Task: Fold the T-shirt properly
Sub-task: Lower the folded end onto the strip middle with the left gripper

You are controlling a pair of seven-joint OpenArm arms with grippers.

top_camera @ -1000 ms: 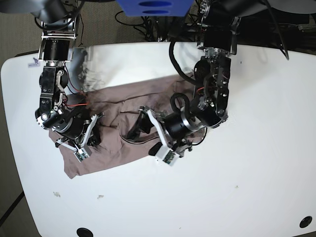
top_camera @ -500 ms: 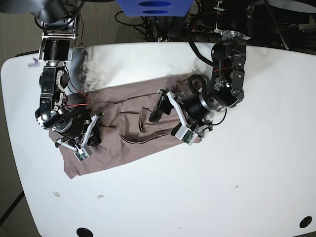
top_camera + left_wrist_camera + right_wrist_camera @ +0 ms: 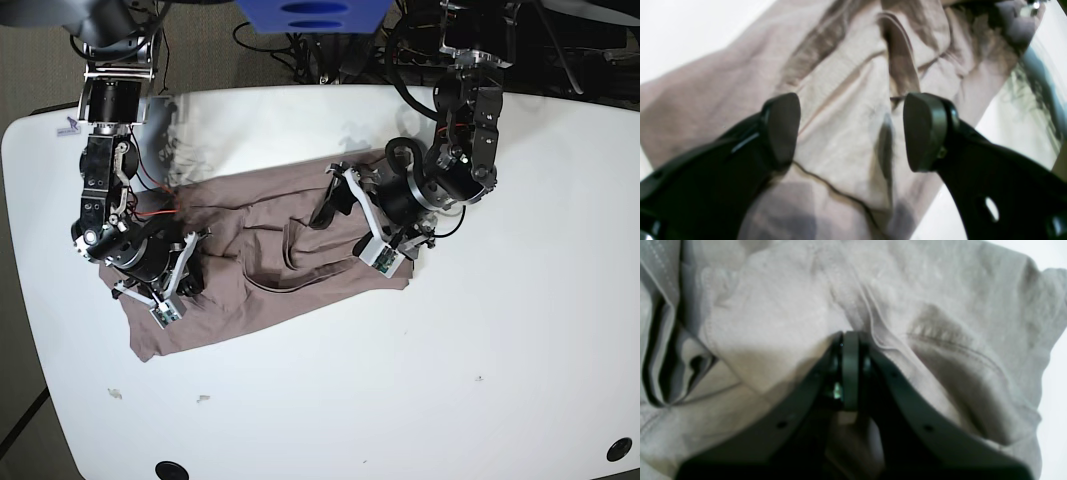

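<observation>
Fabric of T-shirt (image 3: 780, 316) hides clamped right pincer (image 3: 850, 340) tips (view blurred).

The T-shirt (image 3: 270, 265) lay on the table (image 3: 500, 350), left of centre. Right gripper (image 3: 185, 265) sat at its 9 o'clock end, left gripper (image 3: 355, 215) at 3 o'clock.

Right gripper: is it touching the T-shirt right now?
Touching. The right wrist view shows the right gripper shut, its tips pressed into the T-shirt fabric with no gap.
</observation>
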